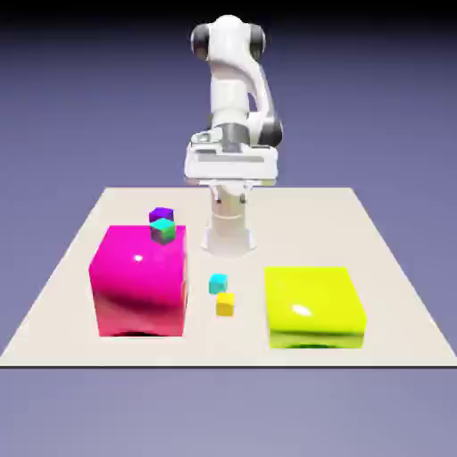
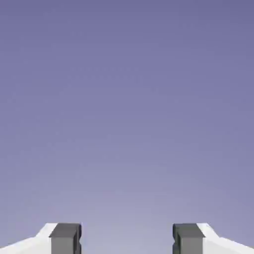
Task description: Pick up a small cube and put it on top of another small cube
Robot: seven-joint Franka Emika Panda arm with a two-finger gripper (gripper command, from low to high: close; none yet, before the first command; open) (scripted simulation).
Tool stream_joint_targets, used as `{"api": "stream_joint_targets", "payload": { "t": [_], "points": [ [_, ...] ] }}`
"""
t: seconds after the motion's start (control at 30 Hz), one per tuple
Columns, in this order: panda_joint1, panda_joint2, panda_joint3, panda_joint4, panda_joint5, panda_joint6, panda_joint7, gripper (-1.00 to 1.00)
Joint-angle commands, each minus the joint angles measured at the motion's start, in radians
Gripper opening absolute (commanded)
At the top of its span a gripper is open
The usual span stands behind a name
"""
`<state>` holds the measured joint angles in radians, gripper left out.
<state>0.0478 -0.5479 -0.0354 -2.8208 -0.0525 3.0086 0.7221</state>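
The small cube [image 1: 218,284], tiny and bright cyan, rests on the table in the middle of the exterior view. A tiny yellow cube [image 1: 225,304] lies just in front of it, nearly touching. My gripper [image 1: 230,176] hangs high above the table's far side, well back from both cubes. In the hand view the gripper [image 2: 127,240] is open, its grey fingertips [image 2: 65,238] stand wide apart with nothing between them, and only the plain backdrop shows beyond.
A big magenta block [image 1: 140,278] stands at the exterior view's left and a big yellow block [image 1: 313,306] at its right. A tiny teal-green cube [image 1: 163,232] and a tiny purple cube [image 1: 161,214] sit at the magenta block's far top edge. The table [image 1: 393,294] is beige.
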Motion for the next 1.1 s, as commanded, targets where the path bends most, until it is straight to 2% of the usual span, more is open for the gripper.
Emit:
{"api": "stream_joint_targets", "payload": {
  "t": [0.0, 0.67, 1.07],
  "points": [
    [0.030, 0.018, -0.029, -0.009, -0.044, -0.024, -0.016, 0.00],
    [0.623, 0.385, -0.615, -0.188, -0.912, -0.493, -0.329, 0.00],
    [0.623, 0.783, -0.670, -0.113, -1.096, -0.153, -0.140, 0.00]
  ]
}}
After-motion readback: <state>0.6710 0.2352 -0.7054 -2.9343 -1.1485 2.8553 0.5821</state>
